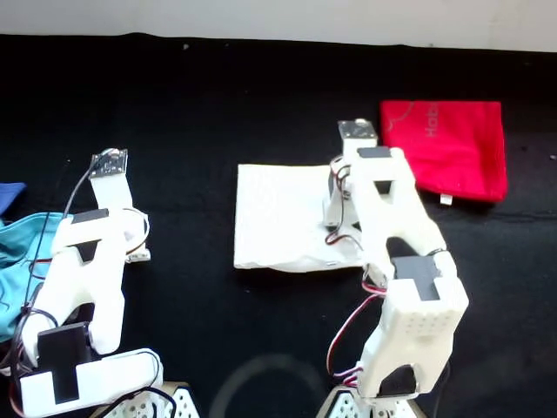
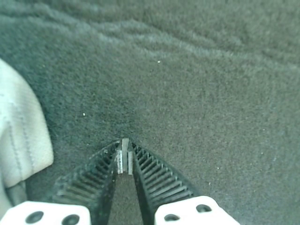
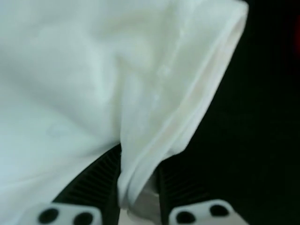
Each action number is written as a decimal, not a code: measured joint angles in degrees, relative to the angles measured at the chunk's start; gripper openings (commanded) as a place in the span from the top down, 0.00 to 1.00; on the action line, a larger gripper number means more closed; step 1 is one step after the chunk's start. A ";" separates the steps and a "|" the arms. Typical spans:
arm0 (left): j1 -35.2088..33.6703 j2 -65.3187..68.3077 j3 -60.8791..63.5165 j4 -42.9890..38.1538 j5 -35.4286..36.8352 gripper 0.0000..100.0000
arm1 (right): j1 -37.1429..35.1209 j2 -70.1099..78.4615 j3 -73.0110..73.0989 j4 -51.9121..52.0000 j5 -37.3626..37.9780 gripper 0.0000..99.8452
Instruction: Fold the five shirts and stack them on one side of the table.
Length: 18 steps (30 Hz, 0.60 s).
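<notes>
A white shirt (image 1: pixel 278 218), folded into a rectangle, lies in the middle of the black table (image 1: pixel 218 96). My right gripper (image 3: pixel 138 187) is shut on the shirt's (image 3: pixel 93 79) doubled edge, at its right side under the right arm (image 1: pixel 383 200). A folded red shirt (image 1: pixel 448 144) lies at the back right. A crumpled teal shirt (image 1: pixel 17 252) lies at the left edge, with a blue cloth (image 1: pixel 7 196) beyond it. My left gripper (image 2: pixel 124 157) is shut on nothing and hangs just above bare black cloth, to the right of the teal shirt. The left arm (image 1: pixel 96 235) stands there.
A pale stitched cloth edge (image 2: pixel 21 131) lies close beside the left gripper. Bare black tabletop stretches between the two arms and along the back. A white wall (image 1: pixel 278 17) borders the table's far edge.
</notes>
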 measured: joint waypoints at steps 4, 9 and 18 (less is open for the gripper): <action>0.00 0.00 0.00 0.00 0.00 0.99 | 3.96 -0.26 -9.58 6.24 6.51 0.99; 0.00 0.00 0.26 -0.18 0.00 0.99 | 9.14 -0.26 -27.25 12.04 11.96 0.99; 0.00 0.00 0.26 -0.18 0.00 0.99 | 16.44 8.62 -55.21 14.59 14.68 0.99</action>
